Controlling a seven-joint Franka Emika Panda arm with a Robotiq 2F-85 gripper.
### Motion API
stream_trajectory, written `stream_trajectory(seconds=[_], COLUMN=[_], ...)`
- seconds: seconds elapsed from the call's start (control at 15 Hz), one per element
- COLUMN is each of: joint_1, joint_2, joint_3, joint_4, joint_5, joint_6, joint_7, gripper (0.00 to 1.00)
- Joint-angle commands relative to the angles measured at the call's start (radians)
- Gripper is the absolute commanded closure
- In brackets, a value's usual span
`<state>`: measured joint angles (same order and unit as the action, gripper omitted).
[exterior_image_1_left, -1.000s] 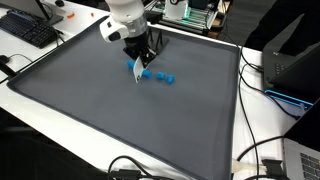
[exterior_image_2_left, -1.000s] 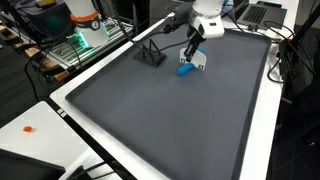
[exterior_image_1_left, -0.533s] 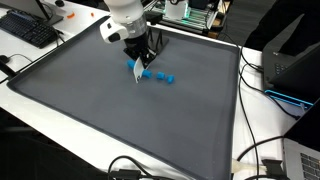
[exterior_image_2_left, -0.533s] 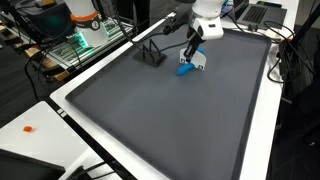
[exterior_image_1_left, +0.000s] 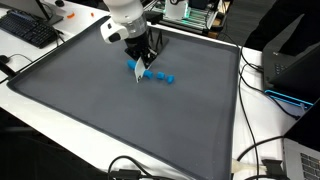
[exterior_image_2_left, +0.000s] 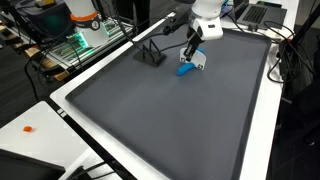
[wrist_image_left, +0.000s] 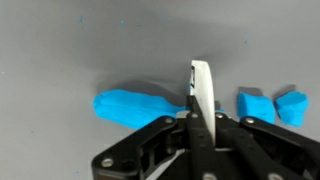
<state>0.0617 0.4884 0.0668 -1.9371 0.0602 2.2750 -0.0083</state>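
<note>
- Claw (wrist_image_left: 203, 122) pinched shut on white blade (wrist_image_left: 203, 88); blue roll (wrist_image_left: 135, 106) just ahead of fingertips, touching blade.
- Blade may twist in grip and skid off roll.
- Roll may stick to blade and drag into nearby chunks (wrist_image_left: 255, 105).

Wrist view: the gripper (wrist_image_left: 203, 97) hides the three o'clock end of the long blue piece (wrist_image_left: 135, 106), its own body cropped at six.

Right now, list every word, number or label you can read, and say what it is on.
None can be read.
Keyboard: key legends too small to read.
Grey mat, blue pieces, white blade: no lettering visible.
</note>
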Motion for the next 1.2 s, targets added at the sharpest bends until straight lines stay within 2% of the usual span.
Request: stream_trajectory(seconds=[0.0, 0.53, 1.13], joint_1=[-0.014, -0.012, -0.002], joint_2=[-0.004, -0.013, -0.062], joint_3=[0.022, 0.034, 0.017], joint_4=[-0.026, -0.021, -0.023], joint_5=[0.038, 0.073, 0.036], joint_6=[-0.034, -0.073, -0.075], joint_7=[-0.027, -0.027, -0.012], gripper=[0.99, 0.99, 0.99])
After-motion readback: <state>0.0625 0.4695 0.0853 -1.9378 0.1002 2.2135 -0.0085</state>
